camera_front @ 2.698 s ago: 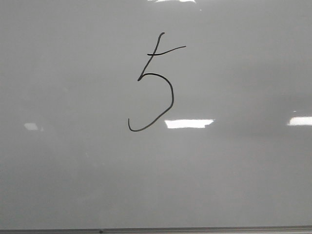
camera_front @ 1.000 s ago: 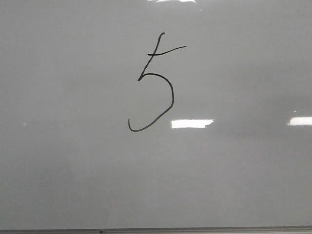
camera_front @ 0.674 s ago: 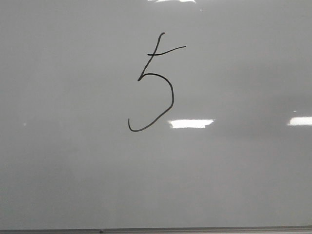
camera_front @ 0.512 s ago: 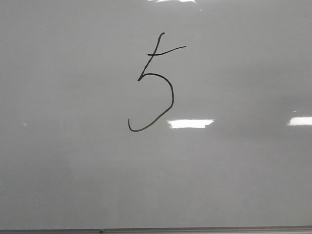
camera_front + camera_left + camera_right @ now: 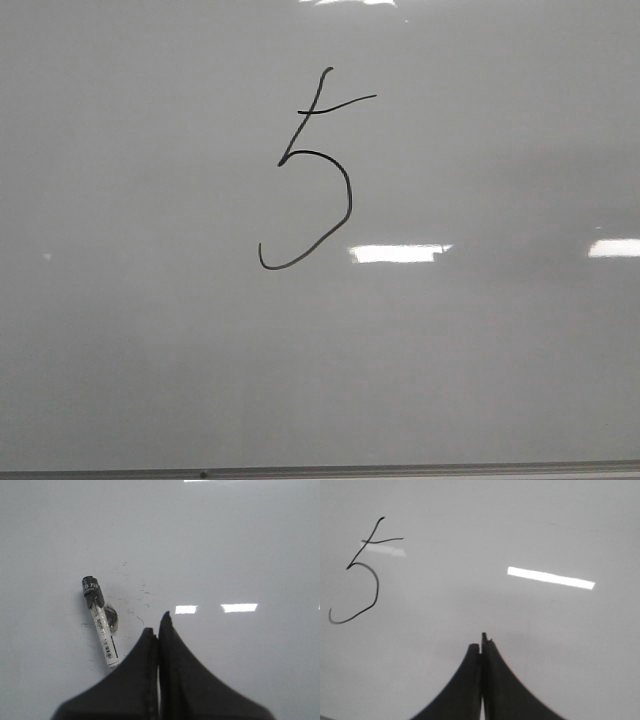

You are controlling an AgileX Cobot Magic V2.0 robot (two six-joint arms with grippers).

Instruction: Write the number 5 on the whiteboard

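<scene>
Already done: the number 5 (image 5: 312, 168) stands complete on the whiteboard (image 5: 150, 350).
Marker (image 5: 101, 621): lying loose — released.
My left hand (image 5: 158, 627): clenched, empty.
My right hand (image 5: 481, 644): clenched, empty — nothing left.

– What lies on the counter (image 5: 500, 380)?
– One marker (image 5: 100, 621), flat, its black cap end away from the fingers. A black 5 (image 5: 312, 170) is drawn on the same glossy surface.
</scene>
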